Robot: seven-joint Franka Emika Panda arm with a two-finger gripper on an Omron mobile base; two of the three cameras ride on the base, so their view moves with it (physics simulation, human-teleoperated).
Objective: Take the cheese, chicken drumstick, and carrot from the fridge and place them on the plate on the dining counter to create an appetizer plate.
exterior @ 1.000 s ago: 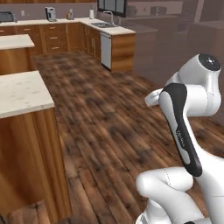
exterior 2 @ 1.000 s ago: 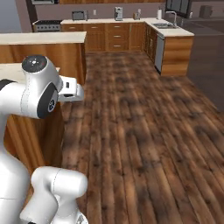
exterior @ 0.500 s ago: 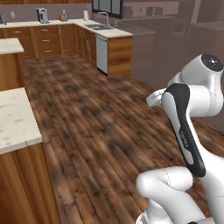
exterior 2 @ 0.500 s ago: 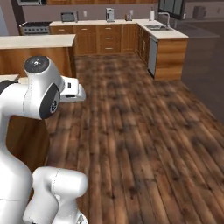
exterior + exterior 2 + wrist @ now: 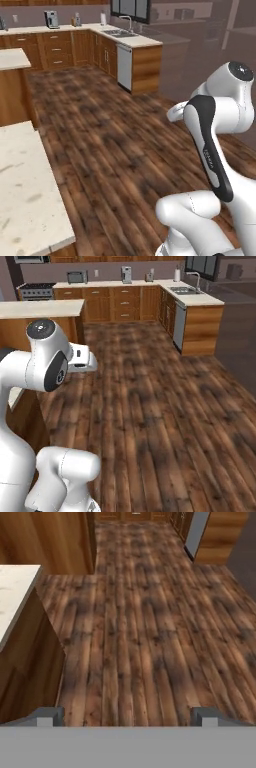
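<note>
Over bare wood floor the gripper hangs wide apart and empty, arm tucked in, probably because the base is just driving. Counter corner sits to the left; can't spot fridge, plate or food.

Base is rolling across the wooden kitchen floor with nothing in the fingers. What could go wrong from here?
1. The speckled beige stone countertop sits close on the robot's left; its corner could clip the base or the white arm's elbow in a turn.
2. The wood-panelled counter side is near the open gripper; a swing to that side may strike it.
3. No fridge or food appears ahead, so the base may need to reorient.
</note>
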